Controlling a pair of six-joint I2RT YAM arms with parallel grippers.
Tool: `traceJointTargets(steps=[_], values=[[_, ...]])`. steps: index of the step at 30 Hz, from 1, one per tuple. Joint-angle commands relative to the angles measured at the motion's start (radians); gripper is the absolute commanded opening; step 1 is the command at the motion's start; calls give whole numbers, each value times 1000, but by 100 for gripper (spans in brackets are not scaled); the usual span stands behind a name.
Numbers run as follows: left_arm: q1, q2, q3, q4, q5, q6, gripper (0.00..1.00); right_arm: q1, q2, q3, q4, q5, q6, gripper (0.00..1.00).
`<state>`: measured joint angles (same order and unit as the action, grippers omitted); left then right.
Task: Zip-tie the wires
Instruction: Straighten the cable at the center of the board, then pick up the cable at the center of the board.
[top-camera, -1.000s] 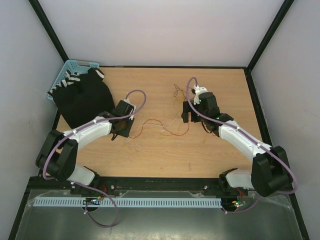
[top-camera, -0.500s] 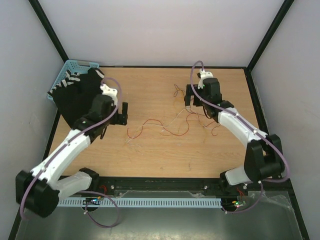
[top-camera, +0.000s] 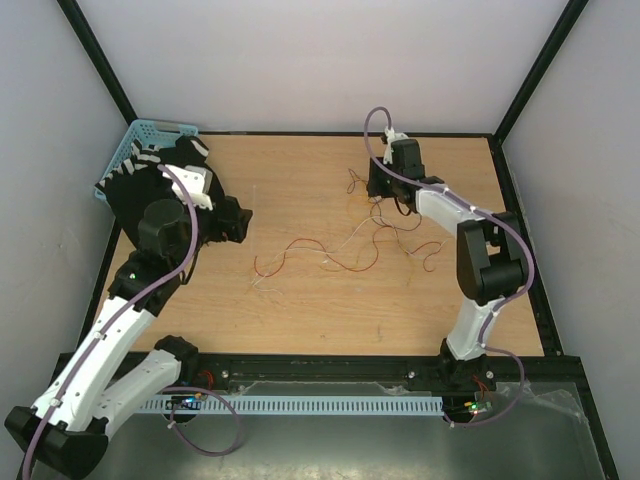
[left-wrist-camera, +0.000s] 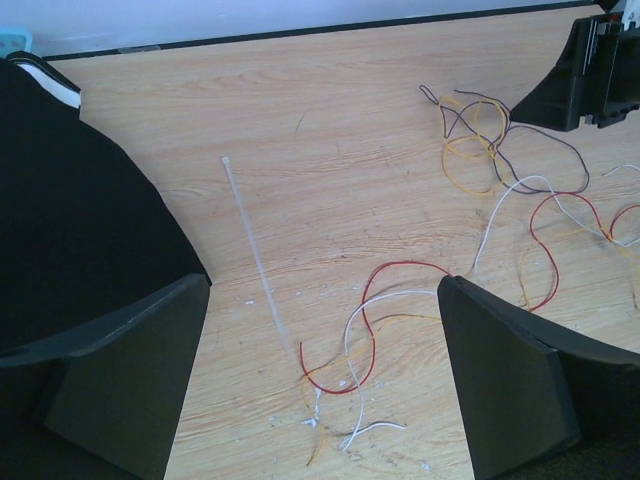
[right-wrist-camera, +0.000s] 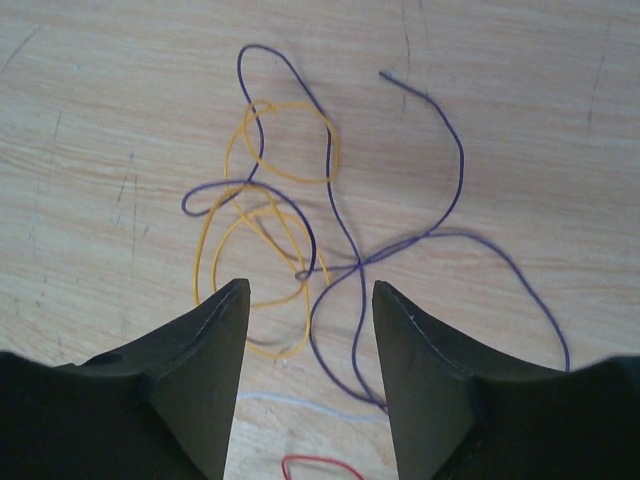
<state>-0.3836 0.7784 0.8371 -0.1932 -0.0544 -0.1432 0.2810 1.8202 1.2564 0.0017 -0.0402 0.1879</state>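
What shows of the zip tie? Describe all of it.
The zip tie is a thin, narrow, whitish translucent strip, plastic by its look, with a small square head at its far end. It lies flat and straight, unlooped, on the wooden table, between the black cloth and the wires. Nothing grips it. Its near tip ends close beside a red strand; contact unclear.

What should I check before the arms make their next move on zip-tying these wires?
1. Left gripper open and empty: ok.
2. Zip tie lying straight and in plain view: ok.
3. Wires gathered into one bundle: not ok, they sprawl in loose loops.
4. Right gripper jaws apart above the purple and yellow strands: ok.
5. Right fingertips clear of the table: ok.
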Motion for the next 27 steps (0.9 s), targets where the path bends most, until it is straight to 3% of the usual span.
traceJointTargets(steps=[1,5,10,14,18,20,27], values=[[8,-6,9,4,19,22,99,-6,49,80,-4,4,-20,62],[9,12,8,11,21,14,99,-6,101,114,-8,-9,-23,61],[11,51,17,21,33,2,99,-6,179,166,-19,-23,-20,52],[11,73,31,22,34,3,99,-6,213,197,-43,-64,-16,37],[12,89,31,31,37,-3,99,-5,186,200,-43,-34,-27,10],[12,96,30,39,39,-4,99,-5,160,220,-56,-16,-34,3],[31,166,64,155,156,-27,99,4,38,392,-167,90,-102,0]])
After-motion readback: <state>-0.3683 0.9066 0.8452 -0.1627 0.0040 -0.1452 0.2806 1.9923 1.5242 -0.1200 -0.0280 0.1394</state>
